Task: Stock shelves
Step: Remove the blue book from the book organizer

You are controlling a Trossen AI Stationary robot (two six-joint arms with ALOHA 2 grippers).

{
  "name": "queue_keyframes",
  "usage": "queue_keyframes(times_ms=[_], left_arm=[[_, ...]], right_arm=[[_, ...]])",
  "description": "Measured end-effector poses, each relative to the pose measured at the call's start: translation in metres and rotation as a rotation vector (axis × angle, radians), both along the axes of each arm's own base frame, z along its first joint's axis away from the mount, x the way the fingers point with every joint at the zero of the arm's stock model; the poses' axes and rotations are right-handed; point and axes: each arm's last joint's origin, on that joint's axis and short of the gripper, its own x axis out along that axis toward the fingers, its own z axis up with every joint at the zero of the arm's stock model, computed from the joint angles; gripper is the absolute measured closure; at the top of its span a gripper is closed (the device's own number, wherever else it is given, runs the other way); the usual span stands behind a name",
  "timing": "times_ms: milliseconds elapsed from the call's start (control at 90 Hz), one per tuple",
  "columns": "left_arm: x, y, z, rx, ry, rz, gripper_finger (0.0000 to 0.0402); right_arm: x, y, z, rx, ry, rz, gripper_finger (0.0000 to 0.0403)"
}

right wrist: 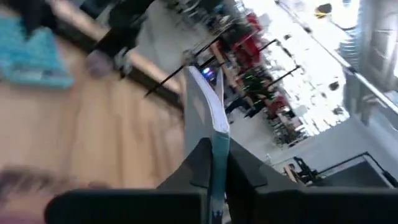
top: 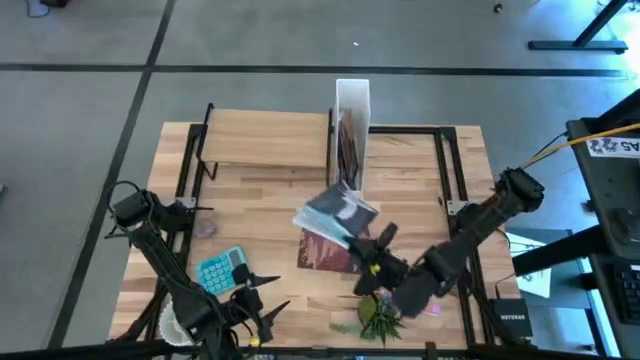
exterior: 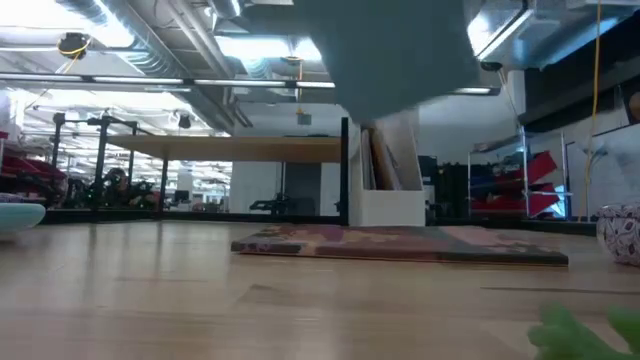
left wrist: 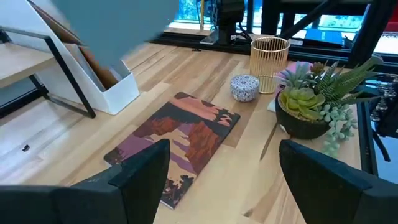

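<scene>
At lower left, the left gripper (top: 262, 312) waits with jaws apart above the desk (top: 270, 195). The shelves (top: 265, 140) stand upper left of centre. Right of centre, the right gripper (top: 372, 250) clamps a grey-blue book (top: 337, 216), lifted, probably for carrying to the shelves.

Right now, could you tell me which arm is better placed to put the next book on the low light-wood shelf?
Right: its gripper already grips the grey-blue book near the shelf.

Teal book (exterior: 400, 50) cut off by low view's top edge; plant (exterior: 590, 330) cropped at corner.
</scene>
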Motion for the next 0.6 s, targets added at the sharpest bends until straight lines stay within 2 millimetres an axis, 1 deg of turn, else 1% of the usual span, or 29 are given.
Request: queue_keyframes(times_ms=[156,289,411,500,600], left_arm=[[0.0,0.0,0.0,0.0,-0.001,0.0,0.0119],[0.0,0.0,0.0,0.0,-0.001,0.0,0.0119],[0.001,0.001,0.0,0.002,0.001,0.005,0.0119],[0.004,0.003,0.0,0.0,0.005,0.011,0.0119],[0.006,0.005,0.0,0.0,0.007,0.018,0.0119]], right_arm=[[-0.021,0.001,-0.017,0.074,0.056,-0.013,0.0401],[-0.024,-0.003,-0.03,0.166,0.122,-0.024,0.0402],[-0.011,-0.003,-0.047,0.225,0.19,-0.036,0.0402],[0.006,-0.004,-0.062,0.286,0.266,-0.063,0.0402],[0.026,-0.006,-0.078,0.293,0.339,-0.134,0.0402]])
